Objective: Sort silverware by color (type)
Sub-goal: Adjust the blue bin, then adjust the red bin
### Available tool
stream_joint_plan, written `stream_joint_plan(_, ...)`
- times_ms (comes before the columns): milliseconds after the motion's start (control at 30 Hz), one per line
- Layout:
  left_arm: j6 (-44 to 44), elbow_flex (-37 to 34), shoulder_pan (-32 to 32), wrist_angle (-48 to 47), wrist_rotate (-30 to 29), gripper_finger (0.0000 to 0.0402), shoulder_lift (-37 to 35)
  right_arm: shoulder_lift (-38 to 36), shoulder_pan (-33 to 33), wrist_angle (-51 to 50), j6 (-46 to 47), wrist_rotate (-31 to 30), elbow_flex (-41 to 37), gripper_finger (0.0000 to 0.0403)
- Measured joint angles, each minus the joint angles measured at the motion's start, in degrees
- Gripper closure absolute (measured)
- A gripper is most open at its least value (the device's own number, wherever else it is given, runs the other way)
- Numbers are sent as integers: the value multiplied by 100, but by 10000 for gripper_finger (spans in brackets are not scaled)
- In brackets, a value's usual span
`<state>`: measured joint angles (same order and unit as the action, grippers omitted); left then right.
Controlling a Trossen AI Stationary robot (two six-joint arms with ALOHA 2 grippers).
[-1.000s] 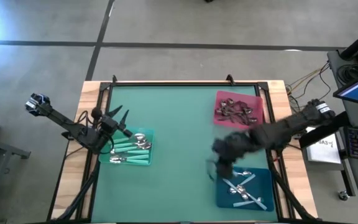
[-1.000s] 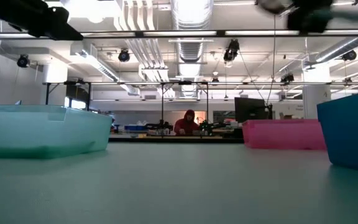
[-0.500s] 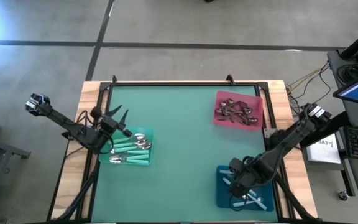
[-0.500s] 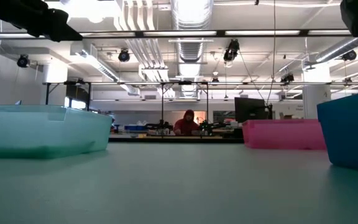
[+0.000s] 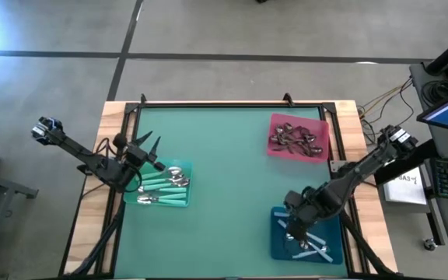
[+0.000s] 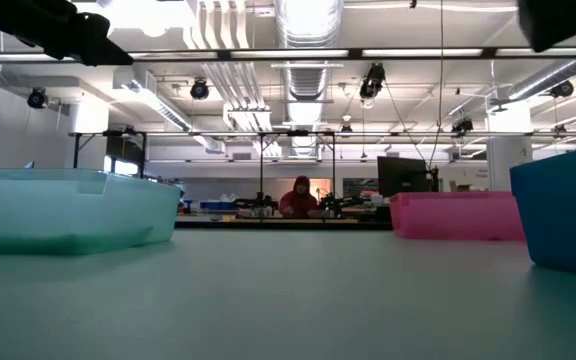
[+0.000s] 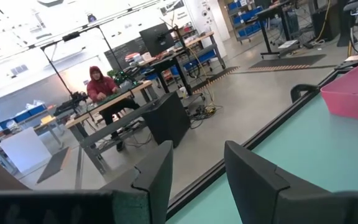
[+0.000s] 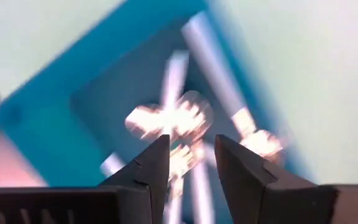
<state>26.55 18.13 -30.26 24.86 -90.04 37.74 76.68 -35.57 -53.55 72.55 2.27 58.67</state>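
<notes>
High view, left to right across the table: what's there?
Left gripper → teal tray of green-handled spoons → pink tray of dark spoons. The right gripper and the blue tray of pale-blue spoons overlap the pink tray's span, so they're left out.

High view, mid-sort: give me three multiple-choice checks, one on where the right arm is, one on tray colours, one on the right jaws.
1. Where is the right gripper?
A. over the blue tray
B. over the pink tray
C. over the bare middle of the table

2. Which tray holds the teal-handled spoons?
A. the pink tray
B. the blue tray
C. the pale teal tray

3. How do the right jaws stand?
A. clamped on a spoon
B. apart, with nothing between them
C. out of sight in every view

Key: 1 A, the high view shows it above the blue tray at the table's near right. 2 C, they lie in the pale teal tray by the waiting left gripper, while the pink tray holds dark spoons. 3 B, the right wrist view shows a gap, with pale-handled spoons lying in the tray beyond.
</notes>
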Motion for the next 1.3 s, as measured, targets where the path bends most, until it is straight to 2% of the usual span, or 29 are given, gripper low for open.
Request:
stream_joint_plan(167, -3, 0, 0, 0, 0, 272, 0, -165, 431, -1079, -194, -1447, -18, 298)
stream_joint_plan(233, -4, 0, 0, 0, 0, 272, 0, -170, 581, -1365, -299, -1561, -119, 310)
stream_joint_plan(333, -11, 0, 0, 0, 0, 272, 0, -157, 787, -1165, -536, -1159, -386, 328)
stream_joint_plan(533, -6, 0, 0, 0, 0, 272, 0, 2, 870, 93, -749, -75, -838, 365)
stream_joint_plan(667, 35, -2, 0, -1, 0, 272, 0, 27, 829, 471, -513, 324, -913, 389)
stream_joint_plan(900, 36, -2, 0, -2, 0, 272, 0, 26, 512, 587, -275, 859, -761, 394)
stream_joint_plan(1067, 39, -2, 0, -4, 2, 272, 0, -49, 547, 194, -410, 179, -551, 394)
stream_joint_plan(1300, 41, -2, 0, -6, 2, 272, 3, -89, 1063, -1162, -1301, -1598, -34, 394)
